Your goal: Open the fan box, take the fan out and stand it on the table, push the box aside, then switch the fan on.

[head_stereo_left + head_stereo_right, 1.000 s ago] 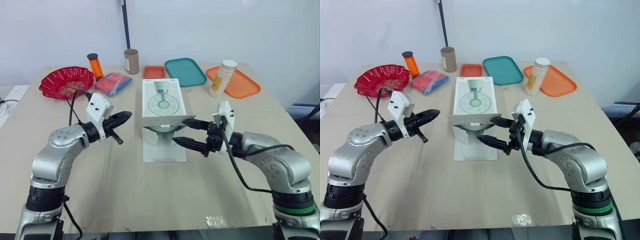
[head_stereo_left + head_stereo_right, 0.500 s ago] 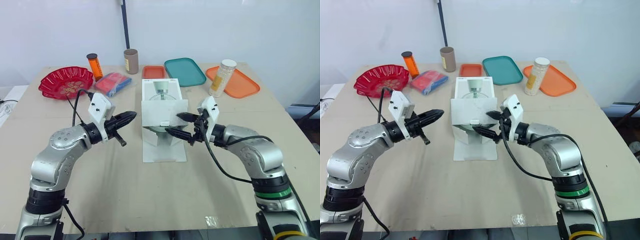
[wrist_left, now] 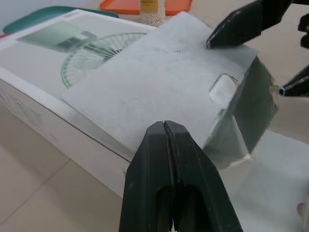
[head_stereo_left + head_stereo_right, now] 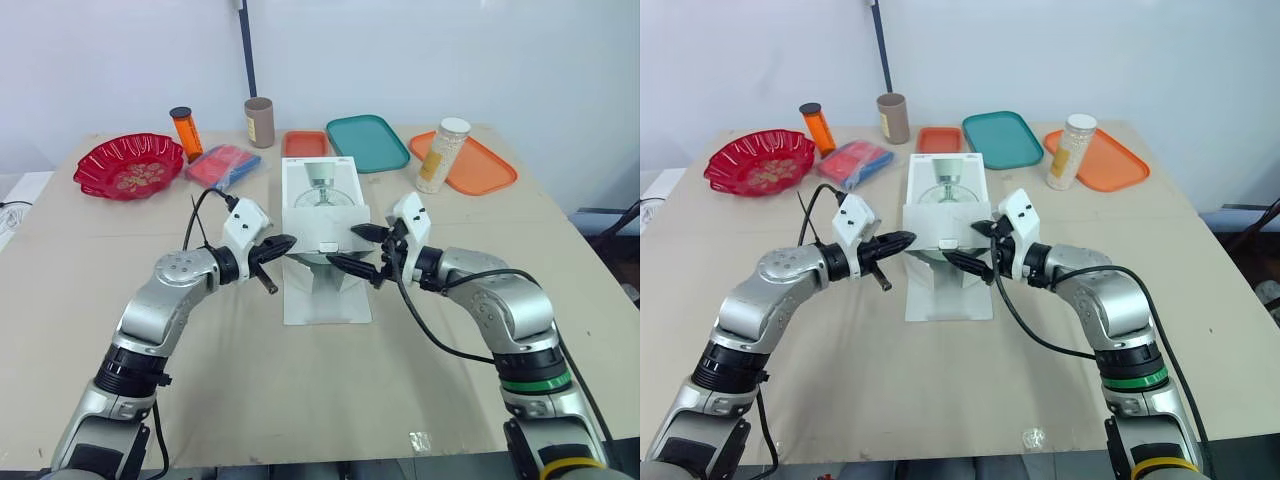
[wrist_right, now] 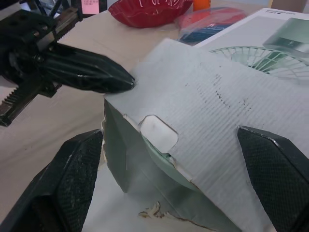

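The fan box [image 4: 320, 188] lies flat on the table [image 4: 250, 380] directly between the two grippers, its printed lid facing up. Its front flap [image 4: 326, 228] is raised and its bottom flap [image 4: 328, 298] is spread on the table beneath both sets of fingertips.

The left gripper [image 4: 283, 243] has its fingers pressed together into one point, and that point touches the raised flap's left corner. The right gripper [image 4: 343, 246] is spread wide and grips nothing. One finger rests its tip on the flap's upper right edge. The other hangs lower, in front of the box mouth. Seen from the right wrist, the flap sits between the two fingers [image 5: 72, 179].

Under the flap, just ahead of the right gripper, the fan [image 5: 161, 157] shows as a pale green curved rim inside the box.

Beyond the left gripper, well apart from it, sit a red bowl [image 4: 130, 166], a red and blue packet [image 4: 222, 165], an orange bottle [image 4: 187, 132] with a black cap and a brown tube [image 4: 260, 122]. Beyond the box stand a small orange tray [image 4: 306, 143] and a teal tray [image 4: 370, 143]. Beyond the right gripper, a larger orange tray [image 4: 485, 168] has a white-lidded jar [image 4: 440, 155] of pale grains standing on the table in front of it, on the side nearer the box.
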You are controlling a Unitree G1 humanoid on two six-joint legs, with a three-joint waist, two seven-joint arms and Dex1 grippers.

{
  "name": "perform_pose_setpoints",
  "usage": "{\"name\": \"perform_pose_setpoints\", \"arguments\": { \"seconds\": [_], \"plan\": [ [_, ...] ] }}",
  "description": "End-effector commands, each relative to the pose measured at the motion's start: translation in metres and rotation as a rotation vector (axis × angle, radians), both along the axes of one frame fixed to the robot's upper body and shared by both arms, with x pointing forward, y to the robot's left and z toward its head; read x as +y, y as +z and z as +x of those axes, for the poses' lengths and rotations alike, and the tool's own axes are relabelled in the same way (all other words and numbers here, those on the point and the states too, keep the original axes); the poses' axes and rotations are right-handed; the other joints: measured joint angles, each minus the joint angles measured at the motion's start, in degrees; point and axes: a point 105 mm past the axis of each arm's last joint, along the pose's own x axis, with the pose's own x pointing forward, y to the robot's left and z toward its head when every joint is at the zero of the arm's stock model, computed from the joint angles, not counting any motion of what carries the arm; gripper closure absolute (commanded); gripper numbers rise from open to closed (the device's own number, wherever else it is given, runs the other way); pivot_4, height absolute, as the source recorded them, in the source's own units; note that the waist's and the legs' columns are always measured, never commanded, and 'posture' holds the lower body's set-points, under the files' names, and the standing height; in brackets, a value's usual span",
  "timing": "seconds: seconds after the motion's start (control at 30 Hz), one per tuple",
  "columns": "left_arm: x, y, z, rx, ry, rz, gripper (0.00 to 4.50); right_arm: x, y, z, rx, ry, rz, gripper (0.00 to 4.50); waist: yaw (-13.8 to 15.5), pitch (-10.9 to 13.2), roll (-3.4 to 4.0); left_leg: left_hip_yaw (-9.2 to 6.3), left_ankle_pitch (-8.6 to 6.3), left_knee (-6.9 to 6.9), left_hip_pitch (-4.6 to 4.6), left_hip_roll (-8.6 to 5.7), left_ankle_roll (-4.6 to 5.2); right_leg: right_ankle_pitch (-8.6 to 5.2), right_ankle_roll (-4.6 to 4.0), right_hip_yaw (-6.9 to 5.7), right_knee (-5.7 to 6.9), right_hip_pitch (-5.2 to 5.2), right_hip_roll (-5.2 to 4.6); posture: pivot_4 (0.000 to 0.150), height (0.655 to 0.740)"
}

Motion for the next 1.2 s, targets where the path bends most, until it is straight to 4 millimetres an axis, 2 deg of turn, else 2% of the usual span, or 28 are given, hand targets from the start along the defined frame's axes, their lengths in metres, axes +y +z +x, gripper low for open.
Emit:
{"name": "perform_pose_setpoints", "arguments": {
  "seconds": [0.03, 0.33, 0.5, 0.6, 0.63, 0.73, 0.8, 0.9, 1.07, 1.2],
  "plan": [
    [-0.012, 0.011, 0.017, -0.047, 0.020, 0.021, 4.43, 0.001, 0.014, -0.003, -0.070, 0.005, -0.002, 0.00, 0.1, 0.0, 0.00, -0.05, 0.01, 0.02, -0.04, -0.02, 0.00, 0.03, 0.02, -0.03, -0.01, 0.01, -0.01, 0.150, 0.7400],
    [-0.021, 0.012, 0.025, -0.049, 0.015, 0.028, 4.43, 0.004, 0.027, -0.024, -0.189, 0.042, -0.060, 0.00, 0.0, 0.0, 0.00, -0.03, 0.04, 0.04, -0.06, -0.04, -0.05, 0.04, 0.03, -0.01, -0.01, -0.04, -0.03, 0.150, 0.7400],
    [-0.021, 0.010, 0.025, -0.041, 0.016, 0.033, 4.43, 0.007, 0.029, -0.043, -0.228, 0.075, -0.095, 0.00, 0.0, 0.0, 0.00, -0.03, 0.03, 0.05, -0.06, -0.04, -0.04, 0.03, 0.04, -0.01, -0.02, -0.02, -0.03, 0.150, 0.7400],
    [-0.022, 0.010, 0.023, -0.038, 0.012, 0.031, 4.50, 0.011, 0.023, -0.054, -0.226, 0.087, -0.119, 0.69, 0.0, 0.0, 0.00, -0.03, 0.02, 0.05, -0.06, -0.04, -0.02, 0.03, 0.05, 0.00, -0.01, -0.02, -0.03, 0.150, 0.7400],
    [-0.022, 0.010, 0.023, -0.037, 0.011, 0.031, 4.50, 0.011, 0.020, -0.056, -0.222, 0.088, -0.127, 1.21, 0.0, 0.0, 0.00, -0.04, 0.02, 0.05, -0.06, -0.04, -0.02, 0.03, 0.05, -0.01, -0.01, -0.02, -0.03, 0.150, 0.7400],
    [-0.022, 0.011, 0.022, -0.036, 0.007, 0.033, 4.50, 0.015, 0.010, -0.063, -0.214, 0.091, -0.155, 2.35, 0.0, 0.0, 0.00, -0.03, 0.02, 0.06, -0.06, -0.04, -0.02, 0.03, 0.05, -0.01, -0.02, -0.01, -0.03, 0.150, 0.7400],
    [-0.022, 0.011, 0.022, -0.035, 0.007, 0.035, 4.50, 0.021, 0.004, -0.067, -0.216, 0.102, -0.177, 3.28, 0.0, 0.0, 0.00, -0.04, 0.02, 0.06, -0.06, -0.04, -0.02, 0.03, 0.05, -0.01, -0.02, -0.01, -0.03, 0.150, 0.7400],
    [-0.021, 0.011, 0.023, -0.032, 0.007, 0.036, 4.50, 0.026, -0.003, -0.064, -0.222, 0.087, -0.203, 4.49, 0.0, 0.0, 0.00, -0.03, 0.03, 0.06, -0.06, -0.04, -0.03, 0.03, 0.05, -0.01, -0.01, -0.01, -0.03, 0.150, 0.7400],
    [-0.021, 0.010, 0.022, -0.028, 0.002, 0.037, 4.50, 0.039, -0.016, -0.053, -0.228, 0.013, -0.249, 4.49, 0.0, 0.0, 0.00, -0.04, 0.07, 0.06, -0.06, -0.04, -0.10, 0.03, 0.05, -0.01, -0.01, -0.02, -0.02, 0.150, 0.7400],
    [-0.022, 0.009, 0.021, -0.023, -0.007, 0.036, 4.50, 0.047, -0.017, -0.052, -0.222, -0.021, -0.226, 4.49, 0.0, 0.0, -0.01, -0.05, 0.15, 0.05, -0.06, -0.04, -0.25, 0.02, 0.05, -0.01, -0.02, -0.02, -0.02, 0.150, 0.7400]
  ]
}}
